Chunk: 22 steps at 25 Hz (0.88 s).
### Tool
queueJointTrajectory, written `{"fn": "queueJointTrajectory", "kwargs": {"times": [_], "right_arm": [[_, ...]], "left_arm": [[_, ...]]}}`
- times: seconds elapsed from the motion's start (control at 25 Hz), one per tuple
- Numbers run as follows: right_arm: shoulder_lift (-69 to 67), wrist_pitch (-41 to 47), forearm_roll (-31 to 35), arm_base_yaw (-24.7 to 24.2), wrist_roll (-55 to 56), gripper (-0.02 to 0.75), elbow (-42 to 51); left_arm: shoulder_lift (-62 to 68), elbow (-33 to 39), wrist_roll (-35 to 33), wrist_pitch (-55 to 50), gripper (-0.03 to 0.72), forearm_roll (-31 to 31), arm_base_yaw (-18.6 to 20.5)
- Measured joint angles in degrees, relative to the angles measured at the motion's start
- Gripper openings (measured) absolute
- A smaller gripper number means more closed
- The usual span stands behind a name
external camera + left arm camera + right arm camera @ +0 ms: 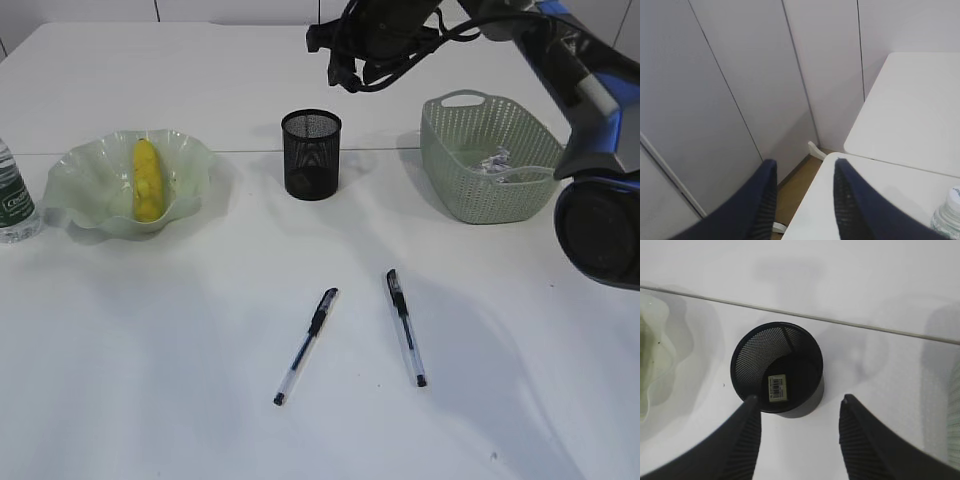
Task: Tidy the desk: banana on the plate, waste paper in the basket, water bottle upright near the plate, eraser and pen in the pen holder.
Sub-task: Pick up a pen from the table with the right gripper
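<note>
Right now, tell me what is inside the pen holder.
Only an eraser, its barcoded face up on the pen holder's floor. Both pens lie on the table.

A white barcode sticker (777, 387) lies inside the pen holder (776, 367), just ahead of the right gripper (797, 399), nearer its left finger; its digits are too small to read. The water bottle (14, 199) carries a green label whose lettering is illegible.
</note>
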<state>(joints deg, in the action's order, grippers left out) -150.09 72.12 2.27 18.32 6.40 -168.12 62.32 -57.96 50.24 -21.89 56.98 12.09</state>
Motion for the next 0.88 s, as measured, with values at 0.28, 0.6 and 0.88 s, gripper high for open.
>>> {"fn": "queueJointTrajectory", "kwargs": {"times": [0.28,0.6,0.88], "right_arm": [[3.70,0.26,0.04,-0.22,-2.17,0.375,0.00],[14.46,0.58,-1.04,-0.22,-3.93,0.373,0.00],[26.87,0.83,-1.04,-0.22,-6.84,0.372,-0.39]], "left_arm": [[0.00,0.00,0.00,0.00,0.262,-1.41,0.00],[0.00,0.00,0.00,-0.10,0.262,-2.41,0.00],[0.00,0.00,0.00,-0.10,0.262,-2.41,0.00]]}}
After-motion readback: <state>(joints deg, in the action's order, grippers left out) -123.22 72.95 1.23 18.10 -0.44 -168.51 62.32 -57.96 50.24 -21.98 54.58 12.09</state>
